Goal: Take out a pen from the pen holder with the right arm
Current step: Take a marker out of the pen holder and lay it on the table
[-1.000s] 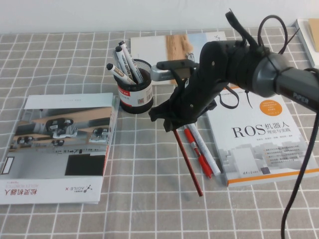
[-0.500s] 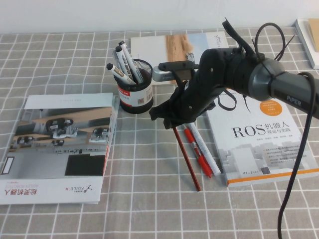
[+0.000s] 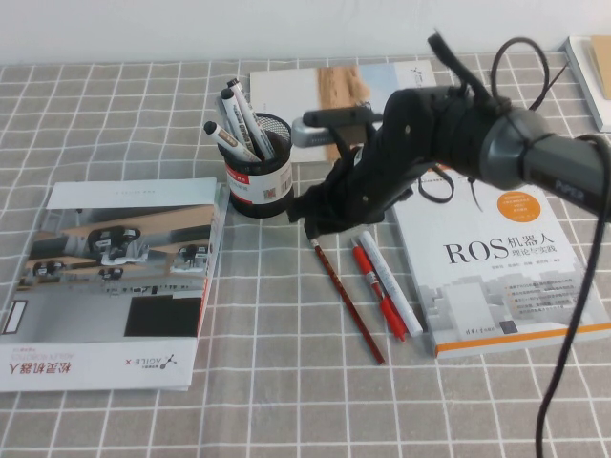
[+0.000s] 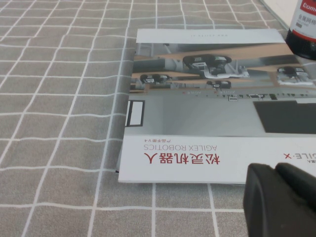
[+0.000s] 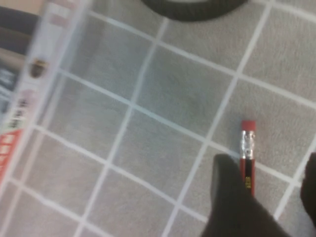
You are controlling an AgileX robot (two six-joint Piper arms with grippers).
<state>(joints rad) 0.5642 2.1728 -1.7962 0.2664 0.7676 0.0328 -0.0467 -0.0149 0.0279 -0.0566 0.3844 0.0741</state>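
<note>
Brochure (image 4: 197,163) on the left has the left gripper (image 4: 281,200) over its edge, fingers (image 4: 261,197) together and empty. Right of the pen holder (image 3: 260,186), the right gripper (image 3: 320,227) hovers with jaws apart, holding nothing, above the eraser end of the red pencil (image 3: 348,303) lying on the cloth (image 3: 286,401). Light, stiff and likely to roll, it is best pinched across its shaft.

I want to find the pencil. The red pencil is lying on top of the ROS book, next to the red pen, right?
Not quite. In the high view the red pencil lies on the checked tablecloth near the ROS book, next to the red pen. The right gripper is open over its eraser end; the left gripper sits near the brochure.
</note>
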